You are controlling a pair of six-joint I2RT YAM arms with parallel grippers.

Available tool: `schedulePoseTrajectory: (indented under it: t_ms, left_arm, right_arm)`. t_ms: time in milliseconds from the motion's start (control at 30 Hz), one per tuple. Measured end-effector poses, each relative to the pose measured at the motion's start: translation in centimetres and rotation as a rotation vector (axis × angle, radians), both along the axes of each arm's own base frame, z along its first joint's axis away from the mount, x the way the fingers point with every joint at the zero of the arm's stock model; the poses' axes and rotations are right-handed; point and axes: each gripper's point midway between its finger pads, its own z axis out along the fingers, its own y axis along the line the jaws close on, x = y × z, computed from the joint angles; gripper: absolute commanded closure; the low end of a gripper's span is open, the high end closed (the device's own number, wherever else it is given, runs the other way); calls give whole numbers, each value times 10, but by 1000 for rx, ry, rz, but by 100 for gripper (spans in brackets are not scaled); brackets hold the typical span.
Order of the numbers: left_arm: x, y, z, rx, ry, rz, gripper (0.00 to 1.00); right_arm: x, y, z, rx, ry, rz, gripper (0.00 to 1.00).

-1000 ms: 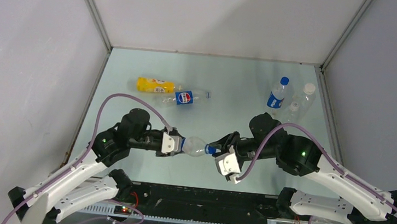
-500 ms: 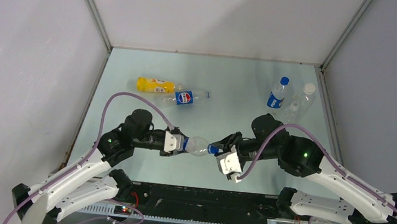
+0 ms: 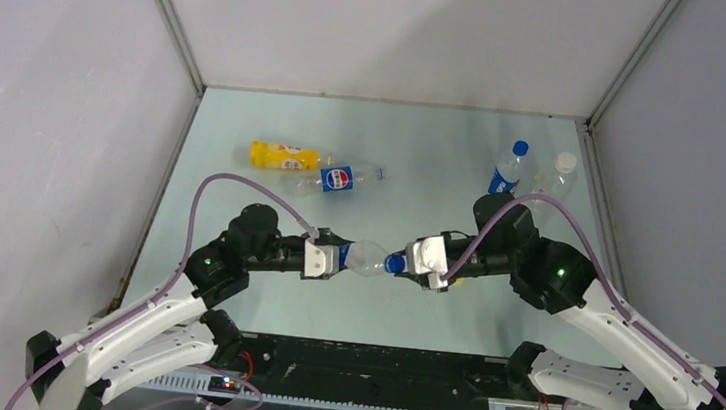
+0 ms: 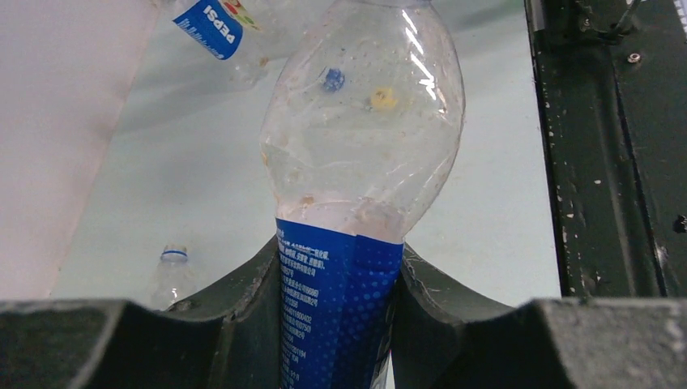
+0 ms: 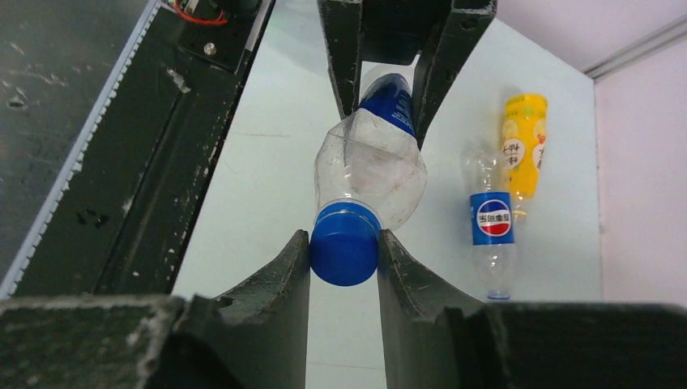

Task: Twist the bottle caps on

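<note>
A clear bottle with a blue label (image 3: 364,258) hangs level between my two arms, above the table. My left gripper (image 3: 329,259) is shut on its labelled body (image 4: 336,308). My right gripper (image 3: 401,264) is shut on the blue cap (image 5: 344,247), which sits on this bottle's neck. A yellow-orange bottle (image 3: 283,156) and a second Pepsi bottle (image 3: 341,178) lie side by side at the far left, necks bare. They also show in the right wrist view, the yellow-orange bottle (image 5: 525,138) beside the Pepsi bottle (image 5: 492,219). No yellow cap shows clearly.
A blue-capped labelled bottle (image 3: 508,174) and a clear unlabelled bottle with a white cap (image 3: 554,183) stand at the far right, just behind my right arm. The black base rail (image 3: 373,372) runs along the near edge. Grey walls enclose the table.
My right wrist has turned on the cap; its white block has swung from below the cap to level with it. Both grippers and the bottle have shifted slightly away from the near edge.
</note>
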Motion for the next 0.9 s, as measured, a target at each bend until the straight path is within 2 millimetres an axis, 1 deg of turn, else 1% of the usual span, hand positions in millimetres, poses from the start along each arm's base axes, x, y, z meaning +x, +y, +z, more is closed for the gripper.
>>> schedulePoseTrajectory:
  t_ms: [200,367,467,567,700,900]
  left_arm:
    - [7,-3,4,-13,-32,41,100]
    - [13,-4,-4,-38,-17,98,100]
    - [18,-4,-10,-46,15,137,100]
    - [19,-6,-13,-59,53,160,100]
    - [21,-10,-8,-103,99,185,100]
    - [16,-15,0,-148,138,174,100]
  right_arm:
    - [6,-1,3,19,118,-84,100]
    - [15,-1,-2,37,225,-181,100]
    - [20,0,-7,55,257,-232,100]
    - [24,-1,-7,77,264,-265,100]
    - [28,-1,3,120,242,-285,100]
    - [28,-4,15,160,198,-252,100]
